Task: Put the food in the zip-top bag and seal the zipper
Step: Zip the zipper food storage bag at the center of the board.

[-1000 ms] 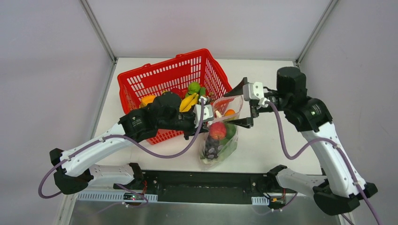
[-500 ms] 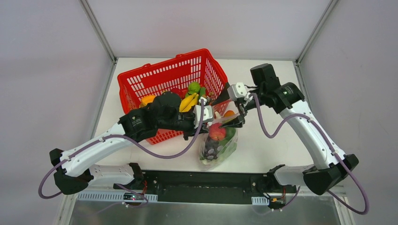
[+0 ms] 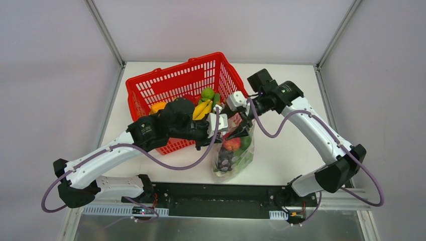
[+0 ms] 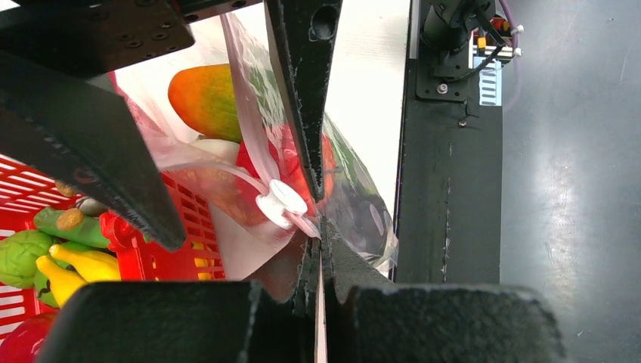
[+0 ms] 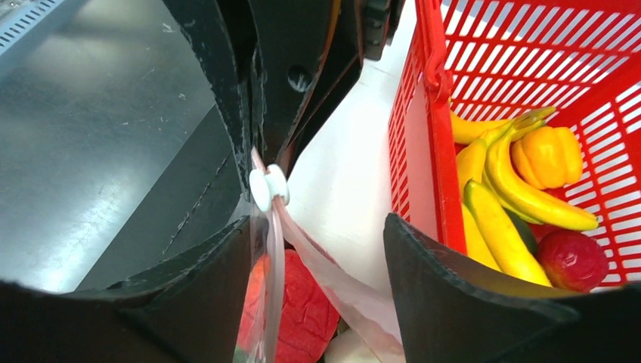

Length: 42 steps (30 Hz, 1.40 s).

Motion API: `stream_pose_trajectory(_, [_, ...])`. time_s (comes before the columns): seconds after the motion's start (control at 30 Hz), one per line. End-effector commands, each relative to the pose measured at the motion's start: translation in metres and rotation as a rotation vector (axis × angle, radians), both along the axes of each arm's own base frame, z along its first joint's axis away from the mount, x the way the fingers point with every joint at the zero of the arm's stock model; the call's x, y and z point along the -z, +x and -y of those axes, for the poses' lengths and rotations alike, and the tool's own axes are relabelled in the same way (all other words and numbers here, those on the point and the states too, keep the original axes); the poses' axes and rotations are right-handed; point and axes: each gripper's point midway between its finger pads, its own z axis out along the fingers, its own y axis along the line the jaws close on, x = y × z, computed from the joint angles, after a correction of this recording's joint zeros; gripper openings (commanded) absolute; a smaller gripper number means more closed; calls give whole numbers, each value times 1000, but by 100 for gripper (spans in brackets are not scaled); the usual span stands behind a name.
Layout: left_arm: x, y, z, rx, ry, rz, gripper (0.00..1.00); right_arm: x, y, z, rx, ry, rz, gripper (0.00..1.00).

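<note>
Your left gripper (image 4: 318, 253) has its jaws pressed together on the crinkly clear zip-top bag (image 3: 233, 158), beside the round white slider (image 4: 281, 203). Your right gripper (image 5: 319, 227) has its jaws spread astride the pink zipper (image 5: 273, 253). The bag holds glossy food (image 3: 231, 144) and stands just beside the red mesh basket (image 3: 166, 83).

The left gripper (image 4: 320, 243) has its two black fingers pressed tight together, with a thin edge of the clear crinkly plastic bag (image 4: 159, 87) pinched between the tips. Just ahead of those tips, a small white round slider (image 4: 281, 203) sits on the narrow pink zipper strip (image 4: 212, 168). The right gripper (image 4: 240, 215) reaches in from ahead, its black fingers spread to either side of the bag's mouth. Through the film show an orange-and-green toy fruit (image 4: 205, 98) and a red toy apple (image 4: 257, 166). Left of the fingers, a red mesh plastic basket (image 4: 185, 219) holds green toy lettuce (image 4: 17, 257) and yellow toy bananas (image 4: 72, 265). To the right runs a black base rail (image 4: 446, 174).
</note>
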Motion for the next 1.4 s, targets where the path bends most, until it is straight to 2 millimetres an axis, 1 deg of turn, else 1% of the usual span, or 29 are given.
stream_pose_trajectory(0.0, [-36, 2, 1, 19, -83, 78, 0, -2, -4, 9, -9, -1, 58, 62])
stream_pose_trajectory(0.1, [-35, 1, -1, 26, -66, 76, 0, -1, 0, 14, 31, -3, 65, 55])
stream_pose_trajectory(0.17, [-34, 1, -2, 23, -61, 79, 0, -4, -1, 15, 36, 15, 83, 50])
stream_pose_trajectory(0.23, [-33, 1, -2, 24, -58, 78, 0, -7, 0, 15, 51, 38, 100, 39])
stream_pose_trajectory(0.27, [-33, 1, -1, 26, -57, 78, 0, -8, 0, 15, 61, 45, 107, 36])
stream_pose_trajectory(0.33, [-34, 1, -1, 25, -60, 76, 0, -10, 3, 14, 85, 60, 127, 35])
stream_pose_trajectory(0.43, [-33, 2, -1, 21, -52, 79, 0, -17, 1, 14, 115, 106, 131, 29])
stream_pose_trajectory(0.53, [-32, 4, -1, 13, -43, 75, 0, -27, -1, 12, 148, 175, 137, 14])
stream_pose_trajectory(0.63, [-32, 9, 2, -21, -54, 65, 0, -36, 2, 11, 223, 241, 131, 0])
stream_pose_trajectory(0.67, [-32, 11, 3, -30, -61, 62, 0, -43, 3, 10, 229, 285, 168, 0])
stream_pose_trajectory(0.7, [-31, 12, 4, -42, -75, 56, 0, -43, 2, 11, 270, 284, 114, 0])
stream_pose_trajectory(0.77, [-31, 15, 8, -71, -115, 44, 12, -42, -1, 13, 286, 298, 111, 0])
stream_pose_trajectory(0.87, [-32, 22, 11, -132, -190, 26, 46, -42, 2, 14, 356, 303, 101, 0])
stream_pose_trajectory(0.9, [-30, 23, 12, -149, -209, 17, 54, -42, 6, 14, 393, 305, 98, 0])
stream_pose_trajectory(0.93, [-31, 23, 12, -157, -237, 11, 59, -41, 9, 15, 426, 301, 93, 0])
stream_pose_trajectory(1.0, [-30, 24, 12, -176, -269, 2, 62, -49, 18, 16, 496, 335, 112, 0])
stream_pose_trajectory(1.03, [-29, 26, 12, -192, -279, -1, 63, -51, 19, 17, 520, 344, 106, 0])
stream_pose_trajectory(1.17, [-30, 38, 13, -258, -313, 9, 63, -60, 16, 20, 559, 372, 84, 0])
stream_pose_trajectory(1.23, [-33, 47, 12, -305, -333, 18, 59, -65, 13, 22, 578, 390, 70, 0])
stream_pose_trajectory(1.33, [-37, 57, 15, -347, -391, 38, 54, -64, 6, 25, 579, 402, 66, 0])
stream_pose_trajectory(1.37, [-38, 60, 15, -361, -403, 47, 48, -63, 5, 26, 581, 404, 65, 0])
